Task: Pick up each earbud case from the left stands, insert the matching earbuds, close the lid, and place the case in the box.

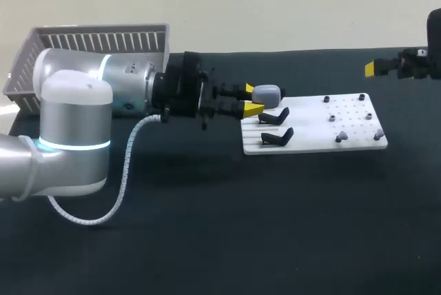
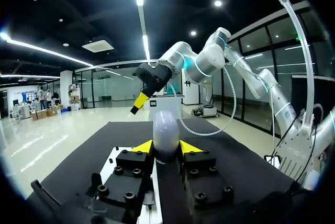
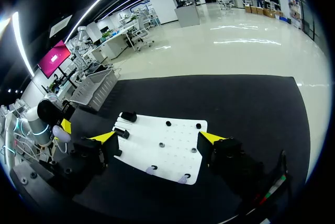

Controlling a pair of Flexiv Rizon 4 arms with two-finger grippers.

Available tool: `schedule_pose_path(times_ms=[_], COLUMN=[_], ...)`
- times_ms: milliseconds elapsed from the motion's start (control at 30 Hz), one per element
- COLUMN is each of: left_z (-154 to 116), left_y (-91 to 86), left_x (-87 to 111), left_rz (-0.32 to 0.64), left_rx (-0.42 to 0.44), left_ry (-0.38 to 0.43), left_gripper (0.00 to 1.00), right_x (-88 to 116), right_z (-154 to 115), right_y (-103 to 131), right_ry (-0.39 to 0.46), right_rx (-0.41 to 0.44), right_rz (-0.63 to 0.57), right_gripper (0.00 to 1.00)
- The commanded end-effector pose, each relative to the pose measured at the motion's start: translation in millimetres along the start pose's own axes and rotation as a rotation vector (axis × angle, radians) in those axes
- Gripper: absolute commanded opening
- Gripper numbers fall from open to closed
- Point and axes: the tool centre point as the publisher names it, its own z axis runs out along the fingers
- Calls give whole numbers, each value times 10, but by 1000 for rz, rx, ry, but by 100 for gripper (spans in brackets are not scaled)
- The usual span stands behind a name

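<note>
Black covering spreads over the table point(image 1: 207, 240), with a white board point(image 1: 358, 112) toward the right and a grey basket point(image 1: 96, 36) at the far left corner. The left end effector point(image 1: 252, 99) pinches the pale grey earbud case point(image 1: 269, 94) between its yellow tips. It holds the case high above the table, off the board's left end, near two black stands point(image 1: 275, 117) that are both bare. The pick-up looks done, so the step in hand is getting the earbuds in. Small pale pieces point(image 1: 341, 136) at the board's near right edge are probably those earbuds. Whether the lid is open I cannot tell. The right end effector point(image 3: 158, 137) hangs spread wide off the board's right side, well apart from the case. It would need to fetch an earbud and meet the case. Black pegs point(image 1: 326, 100) on the board stand close to that path.
</note>
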Motion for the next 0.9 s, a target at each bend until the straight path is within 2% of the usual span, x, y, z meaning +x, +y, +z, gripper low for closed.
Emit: schedule_pose_path(times_ms=[33,833,900], left_z=[14,-18,-18], left_y=[58,53,53], left_x=[14,27,27], left_rz=[-2,7,7], left_rx=[19,19,19], left_ry=[10,30,30], left_gripper=[0,0,0], right_x=[0,0,9], right_z=[0,0,-59], right_y=[0,0,97], right_ry=[0,0,-17], right_rx=[0,0,-27], right_rz=[0,0,-14], right_gripper=[100,100,100])
